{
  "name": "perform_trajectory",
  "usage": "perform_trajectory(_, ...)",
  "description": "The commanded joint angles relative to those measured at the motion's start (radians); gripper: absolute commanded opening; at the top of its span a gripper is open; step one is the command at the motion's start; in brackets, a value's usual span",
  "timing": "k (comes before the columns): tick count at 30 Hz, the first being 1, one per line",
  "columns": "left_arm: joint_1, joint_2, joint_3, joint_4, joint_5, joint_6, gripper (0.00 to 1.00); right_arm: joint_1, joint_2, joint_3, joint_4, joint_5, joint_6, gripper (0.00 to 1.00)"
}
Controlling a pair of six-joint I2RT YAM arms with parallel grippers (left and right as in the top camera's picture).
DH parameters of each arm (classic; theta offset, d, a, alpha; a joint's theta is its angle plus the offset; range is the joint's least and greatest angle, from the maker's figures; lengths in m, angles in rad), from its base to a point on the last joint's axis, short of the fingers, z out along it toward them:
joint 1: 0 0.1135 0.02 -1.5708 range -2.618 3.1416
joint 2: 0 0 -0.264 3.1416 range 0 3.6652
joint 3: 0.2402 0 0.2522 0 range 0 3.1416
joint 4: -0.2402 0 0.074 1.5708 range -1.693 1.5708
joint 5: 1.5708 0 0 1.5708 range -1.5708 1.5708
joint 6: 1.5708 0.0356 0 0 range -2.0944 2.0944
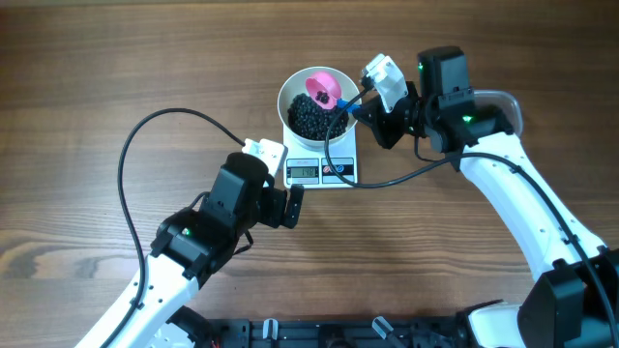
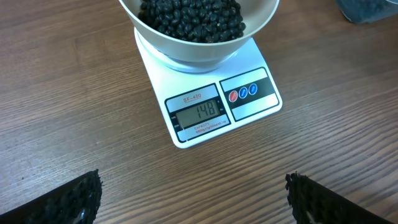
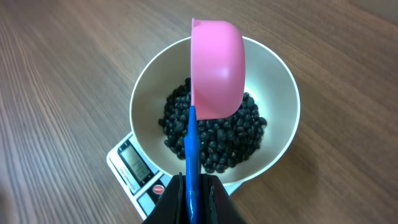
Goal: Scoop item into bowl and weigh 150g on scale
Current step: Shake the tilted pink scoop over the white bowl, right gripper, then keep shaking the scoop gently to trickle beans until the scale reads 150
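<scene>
The white bowl (image 1: 290,89) stands on the white scale (image 1: 338,145), with a heap of black beans (image 1: 311,118) inside it. The scale's display (image 2: 199,112) reads 148. My right gripper (image 3: 191,199) is shut on the blue handle (image 3: 189,155) of a pink scoop (image 3: 216,68), which hangs tipped on its side over the bowl (image 3: 273,93), above the beans (image 3: 217,137). In the overhead view the scoop (image 1: 324,87) holds a few beans. My left gripper (image 2: 193,199) stands open over bare wood in front of the scale (image 2: 186,74), nothing between its fingers (image 2: 74,199).
A clear tub's corner (image 2: 367,9) shows at the top right of the left wrist view. The left arm's black cable (image 1: 145,135) loops over the table to the left. Another cable (image 1: 387,179) runs from the right arm past the scale's front.
</scene>
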Motion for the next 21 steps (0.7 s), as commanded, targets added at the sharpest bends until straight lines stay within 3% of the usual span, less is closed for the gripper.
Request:
perform_trajectory(1,0.004,0.001,-0.002,0.002,-0.013,0.019,1.0,0.008,-0.013,0.002,0.011,0.051,-0.084,0.04)
perform_trajectory(5,0.004,0.001,-0.002,0.002,-0.013,0.019,1.0,0.008,-0.013,0.002,0.021,0.056,0.019,0.04)
perform_trajectory(8,0.004,0.001,-0.002,0.002,-0.013,0.019,1.0,0.008,-0.013,0.002,-0.008,-0.019,-0.044,0.04)
perform_trajectory(21,0.004,0.001,-0.002,0.002,-0.013,0.019,1.0,0.008,-0.013,0.002,-0.003,-0.014,-0.014,0.04)
